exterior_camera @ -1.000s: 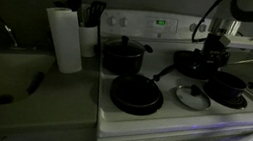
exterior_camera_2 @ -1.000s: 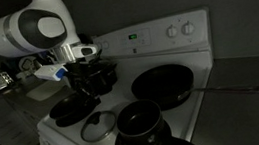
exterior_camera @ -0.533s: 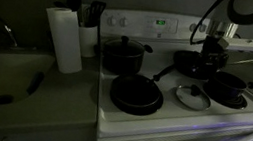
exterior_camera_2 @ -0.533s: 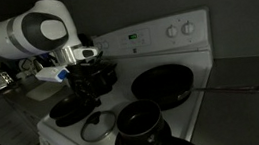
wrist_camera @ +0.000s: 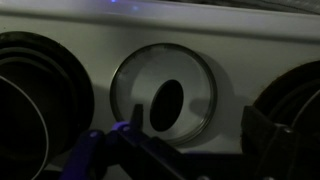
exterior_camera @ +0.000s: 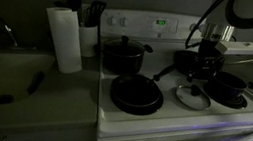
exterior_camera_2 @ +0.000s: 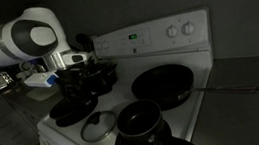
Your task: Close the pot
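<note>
The pot [exterior_camera: 227,91] is a low black saucepan at the stove's front, also visible in an exterior view [exterior_camera_2: 74,110]. Its round glass lid with a dark knob [exterior_camera: 193,96] lies flat on the white stove top beside it, in both exterior views [exterior_camera_2: 99,125]. In the wrist view the lid [wrist_camera: 190,85] fills the middle. My gripper [exterior_camera: 203,76] [exterior_camera_2: 77,84] hovers above the lid, open and empty. In the wrist view [wrist_camera: 195,140] its fingers stand either side of the lid's near edge, not touching it.
A taller black pot [exterior_camera: 124,55] and a wide frying pan [exterior_camera: 136,94] stand on the other burners, with another pan [exterior_camera: 183,61] behind the gripper. Dark pans flank the lid in the wrist view [wrist_camera: 35,95] [wrist_camera: 295,100]. A paper towel roll [exterior_camera: 67,39] stands on the counter.
The arm has shifted a little and the gripper has come slightly lower over the lid. The lid and pans have not moved.
</note>
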Robot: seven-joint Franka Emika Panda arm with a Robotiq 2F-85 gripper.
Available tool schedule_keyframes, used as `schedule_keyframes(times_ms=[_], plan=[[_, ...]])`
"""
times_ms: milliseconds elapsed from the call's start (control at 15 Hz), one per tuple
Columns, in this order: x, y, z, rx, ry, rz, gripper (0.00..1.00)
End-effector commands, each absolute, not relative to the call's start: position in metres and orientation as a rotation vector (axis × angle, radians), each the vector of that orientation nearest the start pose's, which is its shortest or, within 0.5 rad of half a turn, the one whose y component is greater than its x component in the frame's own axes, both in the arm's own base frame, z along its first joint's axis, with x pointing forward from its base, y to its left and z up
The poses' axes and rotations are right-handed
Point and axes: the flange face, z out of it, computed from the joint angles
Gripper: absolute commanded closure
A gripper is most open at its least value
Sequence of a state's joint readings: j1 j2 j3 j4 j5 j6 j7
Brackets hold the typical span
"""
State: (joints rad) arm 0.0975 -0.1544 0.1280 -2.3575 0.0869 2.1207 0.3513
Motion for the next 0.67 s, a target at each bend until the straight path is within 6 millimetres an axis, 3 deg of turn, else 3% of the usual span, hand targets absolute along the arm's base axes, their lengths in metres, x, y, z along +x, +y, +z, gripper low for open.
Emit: schedule_keyframes(times_ms=[0,267,600], plan=[[0.437,0.103,0.381,-3.085,0.294,0.129,0.00],[0.423,0.097,0.368,-3.085,0.381,0.145,0.00],[0.421,0.089,0.350,-3.081,0.488,0.092,0.00]])
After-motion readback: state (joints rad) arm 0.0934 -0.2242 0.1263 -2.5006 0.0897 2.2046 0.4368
